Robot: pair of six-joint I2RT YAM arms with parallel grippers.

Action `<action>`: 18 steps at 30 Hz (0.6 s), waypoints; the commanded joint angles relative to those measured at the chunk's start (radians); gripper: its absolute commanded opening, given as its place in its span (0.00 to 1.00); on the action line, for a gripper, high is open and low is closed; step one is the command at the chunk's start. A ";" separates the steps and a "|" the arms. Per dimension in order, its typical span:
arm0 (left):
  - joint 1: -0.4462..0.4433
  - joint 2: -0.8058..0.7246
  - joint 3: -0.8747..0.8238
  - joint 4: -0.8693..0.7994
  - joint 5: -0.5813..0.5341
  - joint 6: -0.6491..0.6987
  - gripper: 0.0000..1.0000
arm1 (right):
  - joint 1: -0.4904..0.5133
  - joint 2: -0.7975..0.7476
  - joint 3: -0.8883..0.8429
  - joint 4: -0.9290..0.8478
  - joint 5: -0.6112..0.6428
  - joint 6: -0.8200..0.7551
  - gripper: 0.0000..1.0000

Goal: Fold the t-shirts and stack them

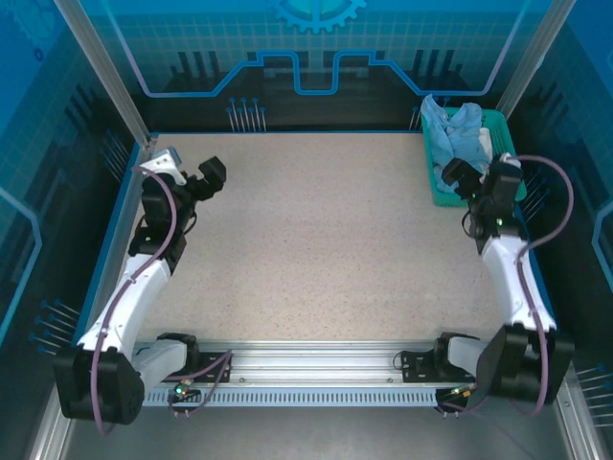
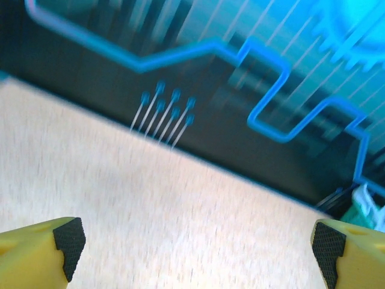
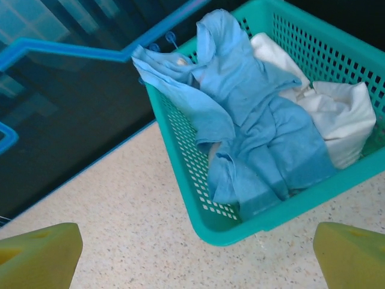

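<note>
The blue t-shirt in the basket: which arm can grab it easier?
Right. Its open right gripper hangs beside the teal basket holding the light blue t-shirt; the left gripper sits across the table.

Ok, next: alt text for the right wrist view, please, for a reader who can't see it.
A teal mesh basket on the speckled table holds a crumpled light blue t-shirt, spilling over its rim, and a white t-shirt beside it. The open right gripper frames the bottom corners with its yellow fingertips, holding nothing.
</note>
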 commanded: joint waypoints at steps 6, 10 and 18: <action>-0.055 0.149 0.118 -0.120 0.169 -0.123 0.99 | 0.000 0.482 0.467 -0.283 0.181 0.036 0.96; -0.119 0.196 0.153 -0.172 0.165 -0.101 0.99 | -0.001 0.656 0.623 -0.310 0.230 0.022 0.93; -0.161 0.269 0.206 -0.253 0.169 -0.109 0.99 | -0.005 0.958 1.020 -0.457 0.206 -0.073 0.88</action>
